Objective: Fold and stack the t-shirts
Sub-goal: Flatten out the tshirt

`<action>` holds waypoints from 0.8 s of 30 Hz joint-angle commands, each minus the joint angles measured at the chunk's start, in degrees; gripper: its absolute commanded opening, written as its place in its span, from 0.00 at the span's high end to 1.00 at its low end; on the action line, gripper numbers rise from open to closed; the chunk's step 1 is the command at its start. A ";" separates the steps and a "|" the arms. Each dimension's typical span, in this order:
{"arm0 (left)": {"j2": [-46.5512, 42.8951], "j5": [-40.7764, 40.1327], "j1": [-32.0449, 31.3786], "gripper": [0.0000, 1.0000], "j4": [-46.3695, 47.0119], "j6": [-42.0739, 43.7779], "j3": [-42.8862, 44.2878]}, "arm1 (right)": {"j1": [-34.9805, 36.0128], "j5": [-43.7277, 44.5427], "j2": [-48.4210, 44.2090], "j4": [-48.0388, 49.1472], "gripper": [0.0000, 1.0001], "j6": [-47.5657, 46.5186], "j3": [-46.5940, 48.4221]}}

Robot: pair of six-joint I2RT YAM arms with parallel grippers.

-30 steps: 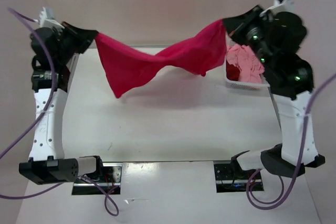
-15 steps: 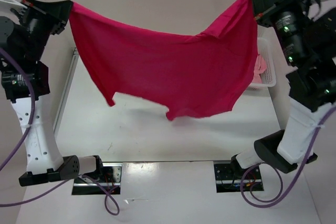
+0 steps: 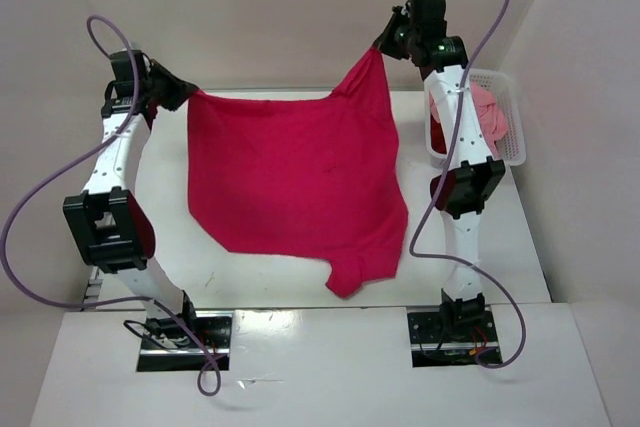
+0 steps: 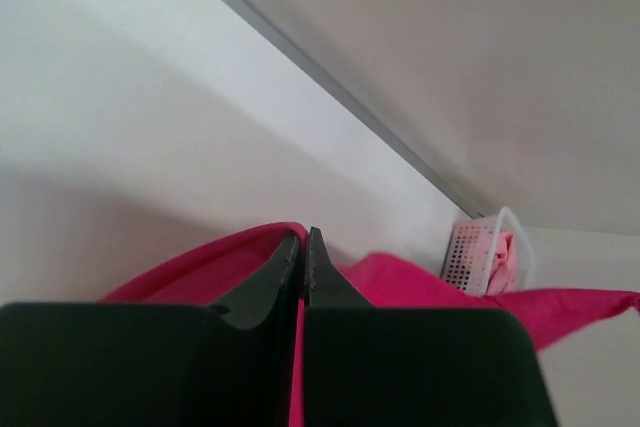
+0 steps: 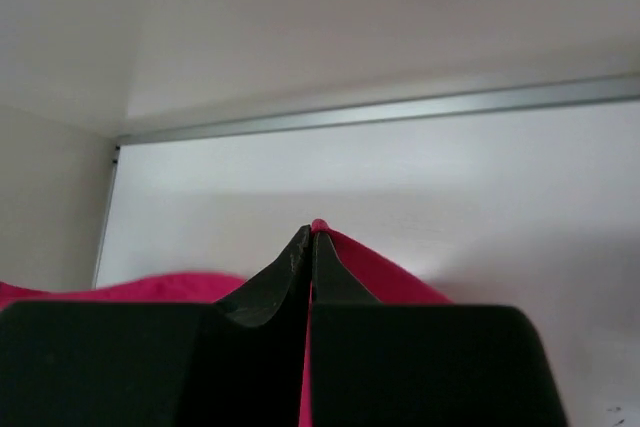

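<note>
White table (image 3: 170,247), pale walls. The magenta shirt (image 3: 290,177) spreads over it, top edge running left to right, length falling toward the near edge. The left gripper (image 3: 180,90) and right gripper (image 3: 383,45) each clamp a far corner, the right one higher.

No writing, label, brand mark, number or sign can be read in any view. The bright magenta-red cloth t-shirt (image 3: 300,187) shows only plain fabric. The white plastic mesh basket (image 3: 515,127) to its right is too small to show any marking, and the white table (image 3: 260,282) beneath the shirt shows a plain surface.
</note>
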 commanded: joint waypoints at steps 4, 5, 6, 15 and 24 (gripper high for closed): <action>-0.37 0.35 0.15 1.00 5.34 -0.96 12.37 | -1.05 -3.15 -7.26 8.92 1.00 3.63 8.79; -0.37 0.35 0.15 1.00 5.33 -0.96 14.30 | -1.05 -3.16 -8.31 10.93 1.00 4.16 8.80; -0.98 0.35 0.68 1.00 5.33 -1.57 14.93 | -1.05 -3.16 -10.50 11.91 1.00 4.17 8.80; -5.38 0.88 3.76 1.00 6.83 -2.37 17.04 | -1.05 -7.20 -16.05 11.41 1.00 6.72 6.00; -14.43 0.88 3.76 1.00 10.07 0.71 -4.69 | 0.09 -7.64 -37.92 13.58 1.00 3.29 -39.83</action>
